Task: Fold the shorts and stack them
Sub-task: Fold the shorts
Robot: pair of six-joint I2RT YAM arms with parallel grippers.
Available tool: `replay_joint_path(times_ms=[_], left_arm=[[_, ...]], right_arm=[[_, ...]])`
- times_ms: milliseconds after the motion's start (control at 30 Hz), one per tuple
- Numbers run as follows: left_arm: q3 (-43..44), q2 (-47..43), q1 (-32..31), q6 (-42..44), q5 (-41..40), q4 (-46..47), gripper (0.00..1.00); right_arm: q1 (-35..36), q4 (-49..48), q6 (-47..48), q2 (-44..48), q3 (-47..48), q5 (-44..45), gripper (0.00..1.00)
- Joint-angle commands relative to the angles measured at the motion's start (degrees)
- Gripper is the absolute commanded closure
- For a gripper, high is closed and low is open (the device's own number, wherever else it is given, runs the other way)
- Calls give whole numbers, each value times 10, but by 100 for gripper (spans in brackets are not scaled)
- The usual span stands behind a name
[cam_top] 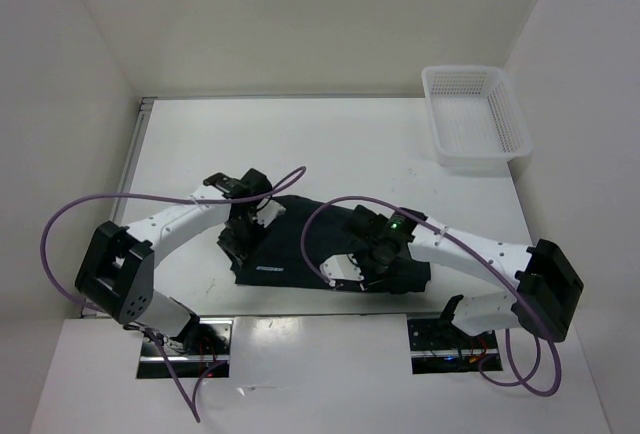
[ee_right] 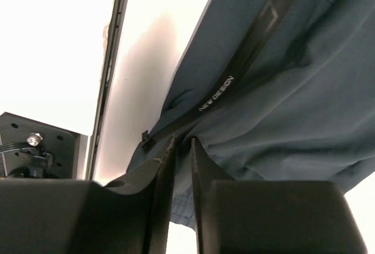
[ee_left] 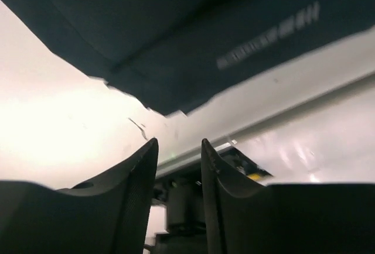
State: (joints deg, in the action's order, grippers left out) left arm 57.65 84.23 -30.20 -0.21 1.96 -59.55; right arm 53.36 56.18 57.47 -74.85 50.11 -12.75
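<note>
Black soft-fabric shorts [cam_top: 300, 239] lie rumpled on the white table [cam_top: 350, 144], middle of the near half, between the two arms. Pale lettering [cam_top: 270, 267] shows near the near-left hem; the right wrist view reads it on a dark strip of the cloth [ee_right: 215, 93], and in the left wrist view it's blurred.

Left gripper [cam_top: 240, 239] is at the left edge of the shorts. In its wrist view [ee_left: 179, 143] the fingers [ee_left: 137, 195] stand apart with a narrow gap, nothing between them, bare table showing through. The cloth edge is just beyond the tips, not touching. Released.

Right gripper [cam_top: 352, 264] is down on the right-hand part of the shorts. In its wrist view [ee_right: 183, 141] the fingers [ee_right: 164, 184] are closed to a thin slit, tips right at a fold of the fabric, with cloth visible in the slit. It reads as slightly open, not clenched on the shorts, though the contact itself is partly hidden by the fingers.

White plastic mesh basket [cam_top: 478, 161] sits at the far right corner of the table, upright and well apart from the shorts. Its mesh floor shows across the whole inside. The shorts are on the table, not in the basket.
</note>
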Motion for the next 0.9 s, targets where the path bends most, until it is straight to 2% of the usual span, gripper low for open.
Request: replay_joint_path(times_ms=[0, 33, 200, 400, 567, 700, 733, 867], left_arm=[[25, 30, 5, 2, -46, 50, 54], [33, 54, 10, 2, -46, 60, 52], [47, 95, 37, 2, -64, 85, 47], [21, 120, 37, 2, -41, 80, 48], [32, 115, 31, 2, 16, 46, 59], [26, 122, 31, 2, 27, 41, 79], [26, 122, 31, 2, 27, 33, 88], [37, 99, 31, 2, 27, 22, 94]], right_arm=[[5, -15, -19, 22, 7, 11, 78], [5, -15, -19, 27, 7, 12, 74], [5, -9, -28, 49, -7, 1, 73], [5, -15, -28, 49, -7, -4, 74], [5, -15, -28, 49, -7, 1, 74], [5, -15, -22, 44, -7, 1, 74], [5, -20, -22, 44, -7, 1, 74], [5, -20, -22, 44, -7, 6, 86]])
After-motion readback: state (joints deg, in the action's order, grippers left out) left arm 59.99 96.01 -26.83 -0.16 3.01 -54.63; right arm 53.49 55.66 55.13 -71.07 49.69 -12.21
